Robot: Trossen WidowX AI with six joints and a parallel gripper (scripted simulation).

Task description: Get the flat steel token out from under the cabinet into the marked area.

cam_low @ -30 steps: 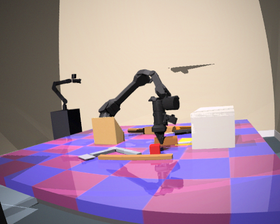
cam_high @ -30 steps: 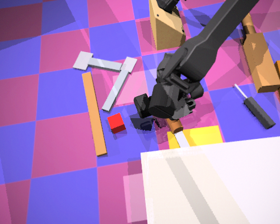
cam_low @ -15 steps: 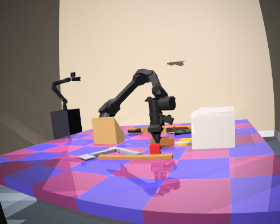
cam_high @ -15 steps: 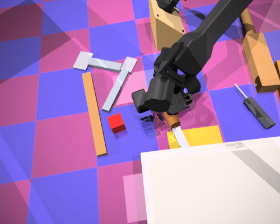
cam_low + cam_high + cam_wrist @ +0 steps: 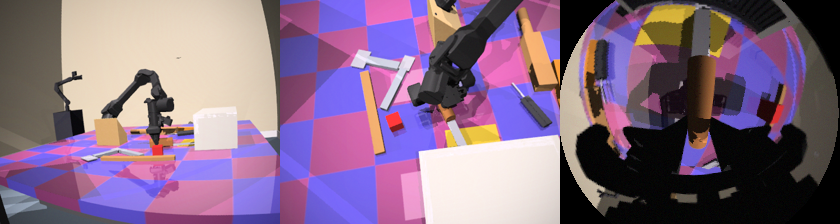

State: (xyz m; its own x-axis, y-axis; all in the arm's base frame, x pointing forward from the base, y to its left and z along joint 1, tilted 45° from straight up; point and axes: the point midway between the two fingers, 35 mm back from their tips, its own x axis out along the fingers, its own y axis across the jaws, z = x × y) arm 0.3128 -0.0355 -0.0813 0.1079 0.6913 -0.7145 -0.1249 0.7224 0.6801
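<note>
My gripper (image 5: 155, 142) (image 5: 698, 118) points down in front of the cabinet, shut on the brown round handle (image 5: 447, 114) (image 5: 166, 142) (image 5: 701, 85) of a tool. The tool's flat grey blade (image 5: 457, 133) (image 5: 180, 144) (image 5: 702, 32) reaches across the yellow marked area (image 5: 483, 133) (image 5: 187, 141) (image 5: 660, 30) toward the white cabinet (image 5: 490, 182) (image 5: 215, 131). The top view does not show the blade's far end, which is cut off by the cabinet. The dark slotted vent (image 5: 760, 15) shows at the top of the wrist view. I cannot make out the steel token in any view.
A red cube (image 5: 394, 121) (image 5: 157, 150) and an orange bar (image 5: 372, 112) (image 5: 137, 158) lie to one side, with a hinged-looking grey piece (image 5: 393, 88) near them. A dark-handled screwdriver (image 5: 536, 111) and a large orange-brown paddle-shaped block (image 5: 537, 59) lie on the other side.
</note>
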